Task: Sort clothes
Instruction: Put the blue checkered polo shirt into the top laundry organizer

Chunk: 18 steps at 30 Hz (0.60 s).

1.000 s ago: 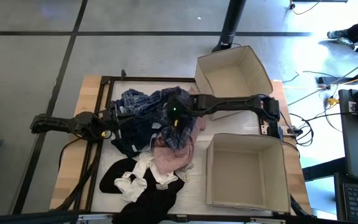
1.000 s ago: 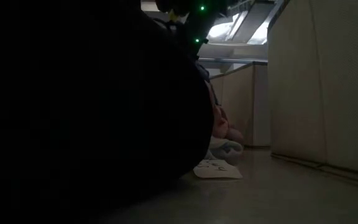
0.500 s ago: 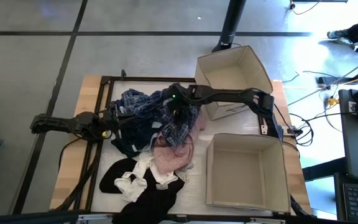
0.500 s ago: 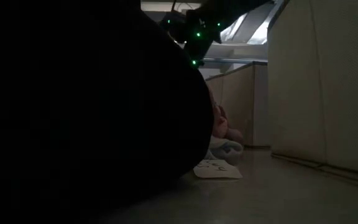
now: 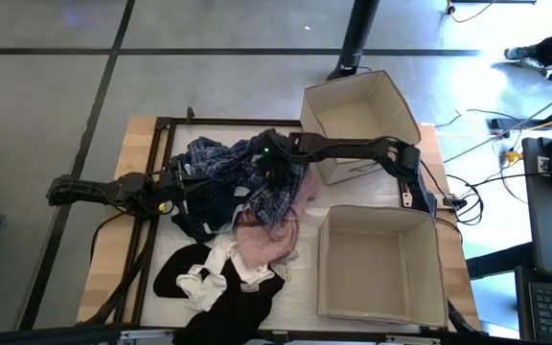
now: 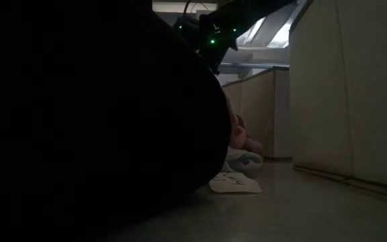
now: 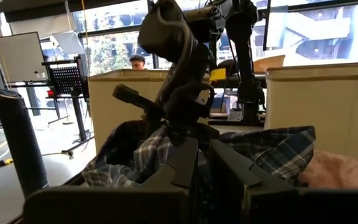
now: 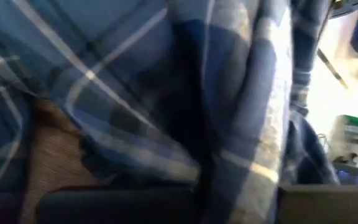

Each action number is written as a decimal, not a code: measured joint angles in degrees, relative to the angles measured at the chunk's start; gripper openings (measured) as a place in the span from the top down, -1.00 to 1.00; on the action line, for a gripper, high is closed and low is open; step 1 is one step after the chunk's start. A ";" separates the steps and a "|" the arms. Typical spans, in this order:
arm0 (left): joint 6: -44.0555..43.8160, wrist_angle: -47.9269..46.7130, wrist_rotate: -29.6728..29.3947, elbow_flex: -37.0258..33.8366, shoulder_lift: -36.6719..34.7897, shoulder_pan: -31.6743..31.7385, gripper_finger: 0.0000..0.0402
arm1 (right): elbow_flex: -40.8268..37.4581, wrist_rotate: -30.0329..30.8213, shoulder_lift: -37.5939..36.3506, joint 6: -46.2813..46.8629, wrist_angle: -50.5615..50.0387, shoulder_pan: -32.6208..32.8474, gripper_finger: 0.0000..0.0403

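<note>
The clothes lie in a heap on the table's left half. A blue-white plaid shirt [image 5: 228, 168] lies on top at the far side, over a dark navy piece [image 5: 195, 220]. Nearer are a pale pink one [image 5: 266, 244], small white ones [image 5: 204, 283] and black ones [image 5: 233, 307]. My right gripper [image 5: 271, 171] reaches in from the right, is sunk into the shirt's top, and is shut on it. My left gripper [image 5: 182, 182] is shut at the heap's left edge, level with the table, its fingers [image 7: 188, 162] pointing at the shirt [image 7: 272, 149]. My right gripper comes from above, slanting in from the table's right, and has a bunched fold of the plaid shirt [image 8: 229, 180] running down between its fingers. One layer or several, I cannot tell. The rest of the shirt lies slack on the heap. My left gripper is at the heap's edge; whether it touches cloth I cannot tell.
Two tan cardboard boxes stand open on the right half, one at the far edge [image 5: 353, 84] and one at the near edge [image 5: 326, 259]. In the low view a black garment [image 6: 99, 121] fills most of the picture. A person shows in the room behind [image 7: 137, 62].
My right gripper has moved a little toward the table's far edge over the plaid shirt, gone down into it, and shut on the cloth. The heap keeps its shape.
</note>
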 joint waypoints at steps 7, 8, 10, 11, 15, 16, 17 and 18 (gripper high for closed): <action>0.02 0.01 0.00 0.00 0.00 0.02 0.85 | 6.87 1.12 -0.20 -1.67 -4.57 0.04 0.94; 0.02 0.01 0.00 0.00 0.00 0.00 0.85 | 8.32 1.12 -0.39 -2.42 -5.18 0.04 0.95; 0.05 0.01 0.00 0.00 0.00 0.01 0.85 | 11.37 1.16 -0.89 -3.18 -5.88 0.04 0.95; 0.04 0.00 0.00 0.00 0.00 0.01 0.85 | 12.86 1.58 -1.19 -3.24 -6.62 0.04 0.94; 0.03 -0.06 0.00 0.00 0.00 0.00 0.85 | 17.89 3.15 -2.24 -4.54 -7.98 -0.02 0.93; 0.02 -0.12 0.00 0.00 0.00 0.01 0.85 | 19.11 3.67 -2.47 -5.23 -8.22 -0.02 0.95; 0.02 -0.13 0.00 0.00 0.00 0.01 0.85 | 20.32 4.31 -2.84 -6.00 -8.14 -0.02 0.96; 0.02 -0.13 0.00 0.00 0.00 0.00 0.85 | 21.44 5.20 -3.25 -6.53 -8.18 -0.01 0.97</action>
